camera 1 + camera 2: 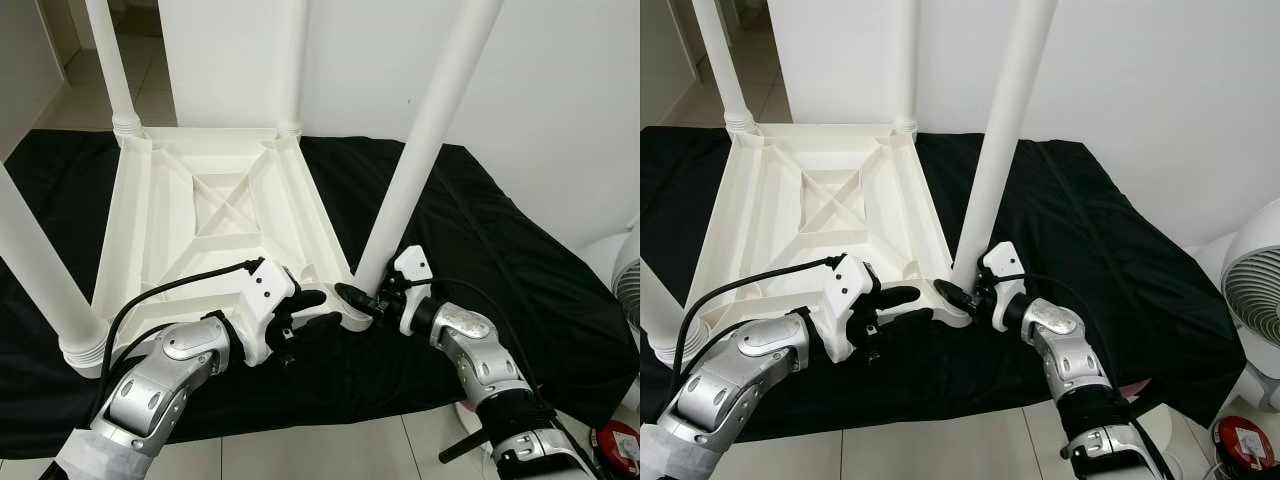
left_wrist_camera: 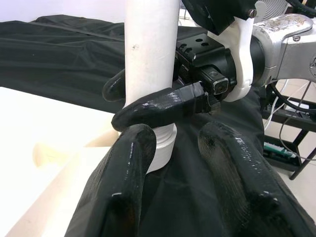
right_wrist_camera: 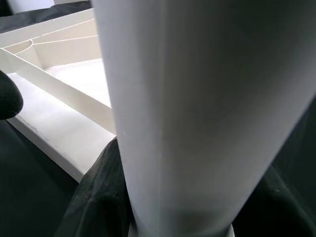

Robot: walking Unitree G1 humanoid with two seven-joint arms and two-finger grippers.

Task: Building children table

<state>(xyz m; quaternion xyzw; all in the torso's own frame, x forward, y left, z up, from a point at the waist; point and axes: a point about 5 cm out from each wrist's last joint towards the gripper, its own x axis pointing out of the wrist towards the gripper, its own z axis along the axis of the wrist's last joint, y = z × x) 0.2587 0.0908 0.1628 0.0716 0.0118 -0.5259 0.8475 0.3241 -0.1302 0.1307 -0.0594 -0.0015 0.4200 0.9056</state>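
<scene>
Closest in, at about 6 o'clock in the head views, both grippers are working the near-right corner of the upside-down white plastic tabletop (image 1: 200, 225), which lies on a black cloth (image 1: 480, 240). The right gripper (image 1: 362, 301) is clamped around the base of the near-right leg (image 1: 420, 150), one finger on each side of it, right above the socket collar. That leg leans off toward 1 o'clock, so I'd say it isn't seated straight yet, though the joint itself is mostly hidden behind the fingers. The left gripper (image 1: 312, 312) sits just beside that same corner at 7 o'clock with its fingers spread and nothing between them, looking ready to steady the frame.

The near-left leg (image 1: 40, 280) at 9 o'clock stands in its socket, and the two far legs (image 1: 112, 60) at 11 and 12 o'clock are in too.

So three legs look done, the fourth is in hand, and flipping the table upright is left. A white fan (image 1: 1252, 290) stands at 4 o'clock.
</scene>
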